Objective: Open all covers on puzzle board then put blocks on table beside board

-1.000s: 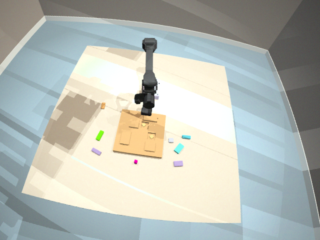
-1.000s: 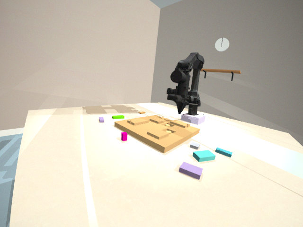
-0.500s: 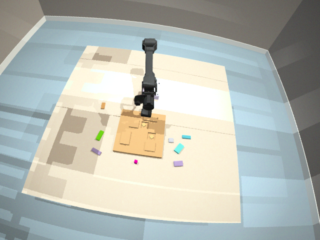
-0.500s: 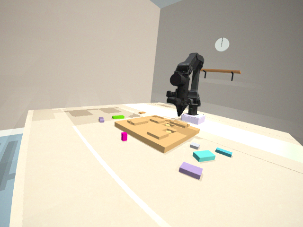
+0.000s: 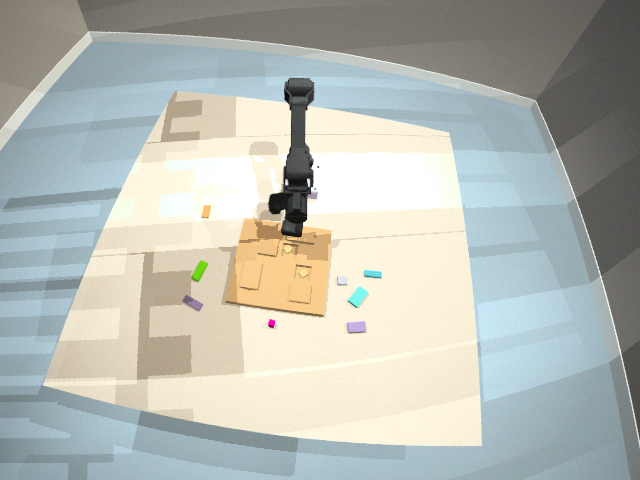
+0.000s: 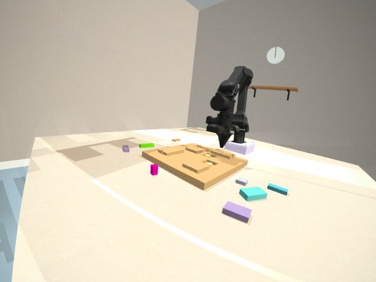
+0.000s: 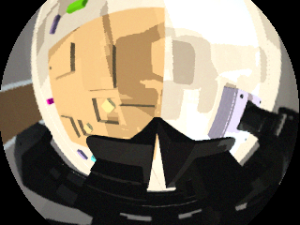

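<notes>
The tan puzzle board [image 5: 276, 295] [image 6: 174, 161] lies flat on the table. One yellow block [image 5: 303, 272] [image 6: 209, 164] sits in an uncovered well beside the right front cover [image 5: 300, 292] [image 6: 195, 166]. Another yellow block [image 5: 287, 249] [image 6: 208, 155] [image 7: 108, 105] sits in an uncovered well beside the middle back cover [image 5: 268, 248] [image 6: 195, 149]. A left cover [image 5: 251, 275] [image 6: 173, 150] and a narrow back cover [image 6: 222, 153] are also on the board; what lies under them is hidden. My gripper [image 6: 222, 147] [image 7: 157, 120] is shut and empty, above the board's back edge.
Left of the board lie orange [image 5: 206, 211], green [image 5: 200, 270] and dark purple [image 5: 192, 302] pieces. A magenta piece [image 5: 271, 323] stands in front. Right lie grey [image 5: 342, 280], blue [image 5: 372, 273], turquoise [image 5: 358, 297] and purple [image 5: 356, 327] pieces. The arm's pale base [image 6: 239, 147] is behind.
</notes>
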